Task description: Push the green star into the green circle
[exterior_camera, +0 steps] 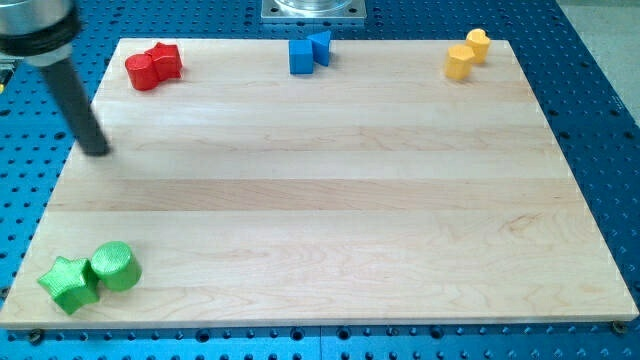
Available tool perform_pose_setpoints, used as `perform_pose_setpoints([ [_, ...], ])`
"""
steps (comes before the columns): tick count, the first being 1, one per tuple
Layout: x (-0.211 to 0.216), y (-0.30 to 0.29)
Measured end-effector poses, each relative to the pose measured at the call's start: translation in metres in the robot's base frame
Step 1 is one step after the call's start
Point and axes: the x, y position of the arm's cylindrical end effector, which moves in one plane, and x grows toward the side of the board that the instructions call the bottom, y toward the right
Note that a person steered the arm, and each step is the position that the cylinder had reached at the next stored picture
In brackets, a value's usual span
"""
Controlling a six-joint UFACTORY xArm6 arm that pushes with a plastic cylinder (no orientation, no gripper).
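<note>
The green star (68, 284) sits in the corner of the desk (330, 200) at the view's bottom left. The green circle (114, 266) is right next to it, on its right side and a little higher up. The two look like they touch, so I think the main job is done, or almost done.

My tip (96, 151) is at the view's left edge of the desk, well apart from both green blocks and higher up in the view. It touches no block. The end effector is only a plain rod, so it has nothing to open or close and it holds nothing.

If one more nudge is needed, my tip must go down around the star to its left side and push gently to the right. The star is near the desk's edge, so there is little room there.

Red blocks (153, 66), blue blocks (308, 52) and yellow blocks (467, 53) sit along the view's top, far from all this.
</note>
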Motion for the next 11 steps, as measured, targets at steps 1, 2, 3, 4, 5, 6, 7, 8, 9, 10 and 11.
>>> perform_pose_setpoints([
  [1, 0.02, -0.01],
  [2, 0.094, -0.011],
  [3, 0.176, -0.011],
  [4, 0.191, -0.011],
  [5, 0.196, -0.01],
  [6, 0.195, 0.019],
  [7, 0.181, 0.063],
  [8, 0.176, 0.069],
  [9, 0.165, 0.074],
  [10, 0.163, 0.085],
  [11, 0.164, 0.109],
])
